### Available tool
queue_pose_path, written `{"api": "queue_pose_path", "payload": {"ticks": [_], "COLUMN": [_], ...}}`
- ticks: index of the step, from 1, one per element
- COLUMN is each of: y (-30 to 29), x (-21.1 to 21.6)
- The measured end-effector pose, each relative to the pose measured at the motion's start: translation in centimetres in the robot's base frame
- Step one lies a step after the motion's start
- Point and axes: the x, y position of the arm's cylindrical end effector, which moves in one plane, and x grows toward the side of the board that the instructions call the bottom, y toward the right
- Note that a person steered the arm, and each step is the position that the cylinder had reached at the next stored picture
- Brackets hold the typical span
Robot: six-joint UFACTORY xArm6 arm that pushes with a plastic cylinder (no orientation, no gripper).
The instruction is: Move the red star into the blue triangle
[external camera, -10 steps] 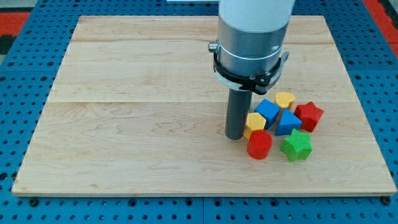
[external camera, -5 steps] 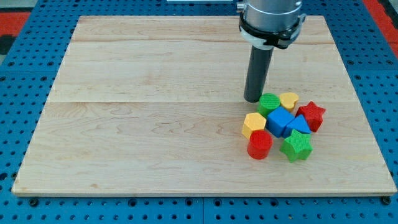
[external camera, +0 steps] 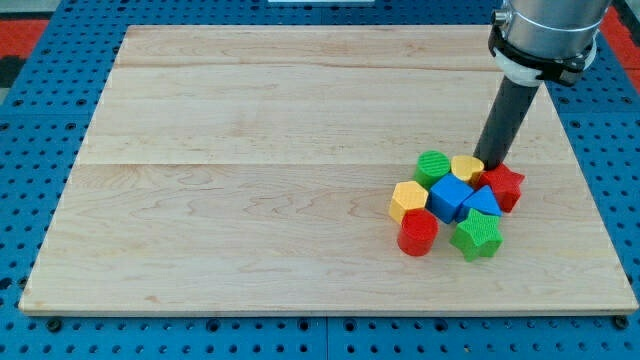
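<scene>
A pale wooden board (external camera: 250,150) lies on a blue pegboard surface (external camera: 40,150). My tip (external camera: 490,162) is a bare rod holding nothing; it stands at the red star's (external camera: 503,186) 11 o'clock, just beside the yellow heart (external camera: 465,166). The blue triangle (external camera: 482,202) touches the star at its 8 o'clock. Clustered nearby: blue cube (external camera: 449,195), green cylinder (external camera: 433,165), yellow hexagon (external camera: 408,199), red cylinder (external camera: 417,232), green star (external camera: 477,235).

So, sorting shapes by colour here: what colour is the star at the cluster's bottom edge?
Green, clearest in the camera view.
</scene>
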Motion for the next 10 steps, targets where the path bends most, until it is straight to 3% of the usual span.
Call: {"api": "queue_pose_path", "payload": {"ticks": [1, 3, 5, 6, 7, 10], "y": [0.0, 7.2, 5.9, 3.7, 4.2, 0.2], "x": [0.5, -0.7, 3.5, 2.9, -0.6, 2.2]}}
